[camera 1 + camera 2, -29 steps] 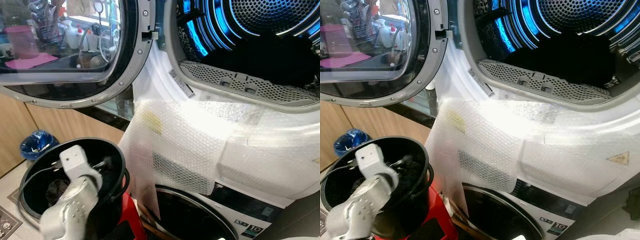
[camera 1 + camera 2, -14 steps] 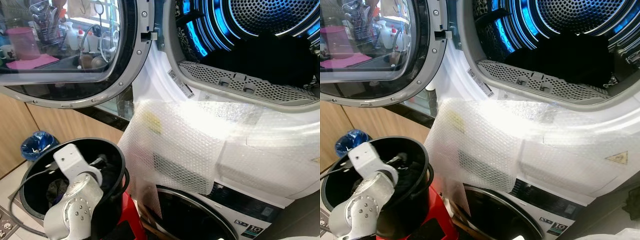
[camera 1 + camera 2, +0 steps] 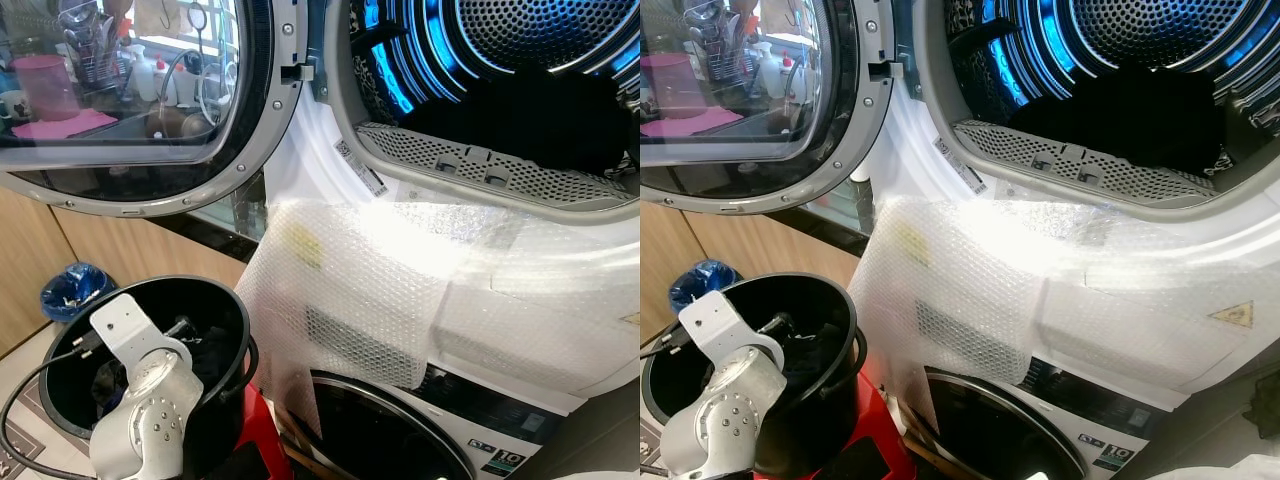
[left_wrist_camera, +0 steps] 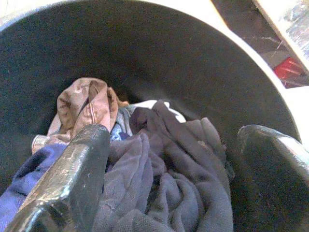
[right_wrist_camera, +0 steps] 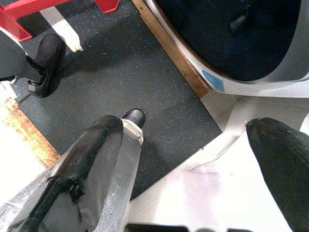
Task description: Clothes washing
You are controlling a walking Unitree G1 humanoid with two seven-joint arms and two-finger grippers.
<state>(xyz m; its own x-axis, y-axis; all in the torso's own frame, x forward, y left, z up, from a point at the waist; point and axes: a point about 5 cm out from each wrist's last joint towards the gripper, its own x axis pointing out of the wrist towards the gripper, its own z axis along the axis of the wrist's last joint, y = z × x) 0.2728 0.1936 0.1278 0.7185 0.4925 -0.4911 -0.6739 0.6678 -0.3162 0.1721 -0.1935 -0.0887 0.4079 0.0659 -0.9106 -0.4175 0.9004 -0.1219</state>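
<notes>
A black bucket (image 3: pixel 235 325) stands at the lower left on a red stool (image 3: pixel 262 440). My left arm (image 3: pixel 140 420) reaches down into it. In the left wrist view my left gripper (image 4: pixel 169 159) is open, its fingers (image 4: pixel 72 179) astride a heap of dark grey and blue clothes (image 4: pixel 164 164) with a brown garment (image 4: pixel 87 101) behind. Above, the dryer drum (image 3: pixel 520 60) glows blue with its door (image 3: pixel 140 100) swung open to the left; dark clothes (image 3: pixel 520 115) lie inside. My right gripper (image 5: pixel 193 159) hangs open over the dark floor.
Bubble wrap (image 3: pixel 380 290) covers the dryer's front. A second machine's round door (image 3: pixel 380 430) sits below it. A blue bag (image 3: pixel 75 287) lies by the wooden cabinet at left. A wooden strip (image 5: pixel 169 48) runs along the machine's base.
My left arm has drawn back toward me; its white wrist block has slid to the left. The dryer has stayed put.
</notes>
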